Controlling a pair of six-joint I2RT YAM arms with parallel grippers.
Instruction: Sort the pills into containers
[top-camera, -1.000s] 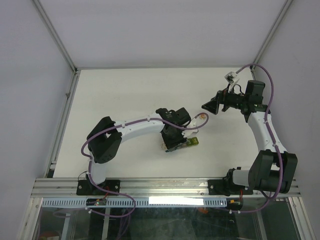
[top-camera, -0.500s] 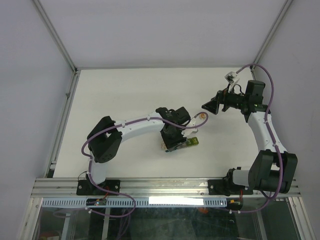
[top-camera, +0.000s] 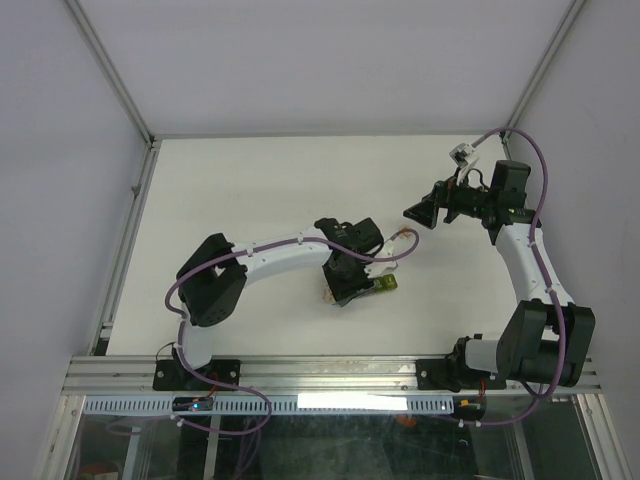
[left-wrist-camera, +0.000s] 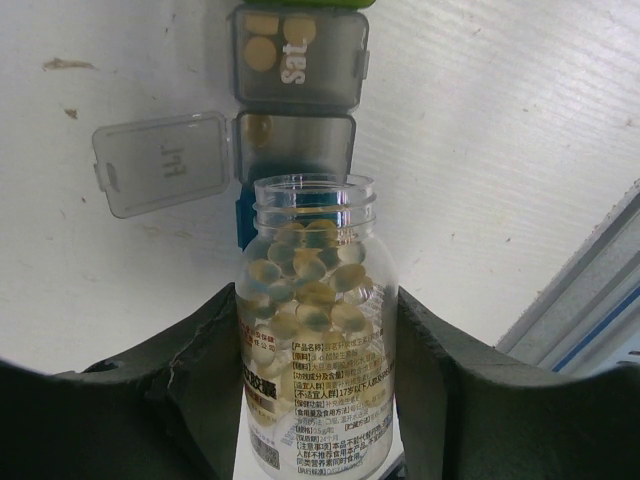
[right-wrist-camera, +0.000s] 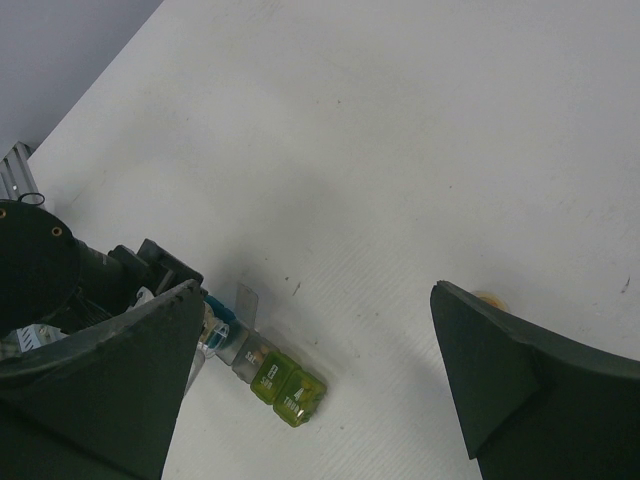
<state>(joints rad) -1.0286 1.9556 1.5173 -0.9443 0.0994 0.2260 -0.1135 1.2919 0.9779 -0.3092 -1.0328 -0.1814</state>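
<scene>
Clear bottle (left-wrist-camera: 318, 400) of pills (left-wrist-camera: 300, 290) sat clamped in the left end effector (left-wrist-camera: 316, 310), its mouth close to the containers (left-wrist-camera: 297, 110) on the desk (left-wrist-camera: 500, 120). The right end effector (right-wrist-camera: 315, 290) hung spread wide, holding nothing. Two cells (left-wrist-camera: 297, 60) showed pills, so sorting looked partway done.

The pills (left-wrist-camera: 262, 52) are orange-tan. The containers (left-wrist-camera: 335, 90) are grey with white letters, and some are yellow-green. The bottle (left-wrist-camera: 315, 400) is clear, with a white label and dark print. The table (left-wrist-camera: 500, 150) is white.
</scene>
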